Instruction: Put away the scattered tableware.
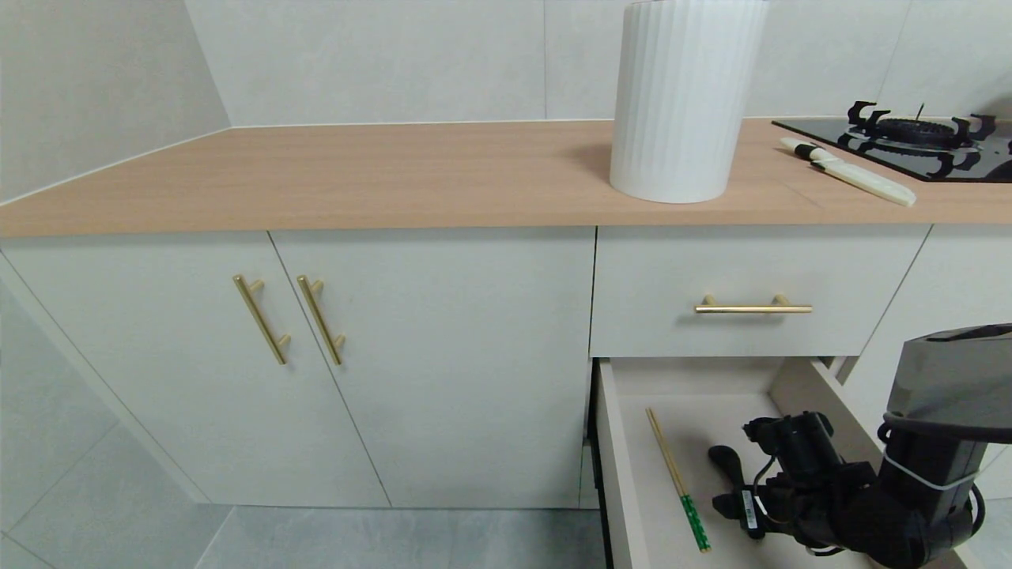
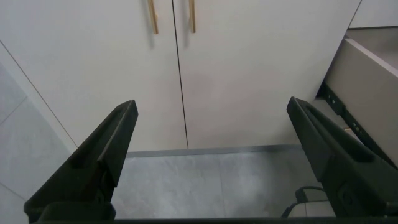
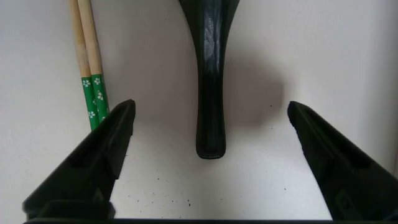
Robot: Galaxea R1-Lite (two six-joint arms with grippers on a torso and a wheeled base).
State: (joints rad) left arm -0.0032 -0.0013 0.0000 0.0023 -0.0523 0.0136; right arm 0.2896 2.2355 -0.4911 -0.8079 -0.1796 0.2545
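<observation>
The lower drawer (image 1: pixel 613 442) stands pulled out at the bottom right. On its pale floor lie a pair of wooden chopsticks (image 1: pixel 676 478) with green patterned ends and a black spoon (image 1: pixel 723 466). My right gripper (image 1: pixel 747 468) hangs open inside the drawer, just above the spoon. In the right wrist view the spoon's handle (image 3: pixel 210 74) lies flat between the spread fingers of the gripper (image 3: pixel 210 118), untouched, with the chopsticks (image 3: pixel 87 62) beside one finger. A white knife (image 1: pixel 850 174) rests on the counter by the stove. My left gripper (image 2: pixel 211 118) is open and holds nothing, facing the cabinet doors (image 2: pixel 249 62).
A tall white ribbed container (image 1: pixel 680 95) stands on the wooden counter (image 1: pixel 356 174). A black gas stove (image 1: pixel 909 134) sits at the far right. The upper drawer (image 1: pixel 751 308) is closed above the open one. Two closed cabinet doors with brass handles (image 1: pixel 288 320) are to the left.
</observation>
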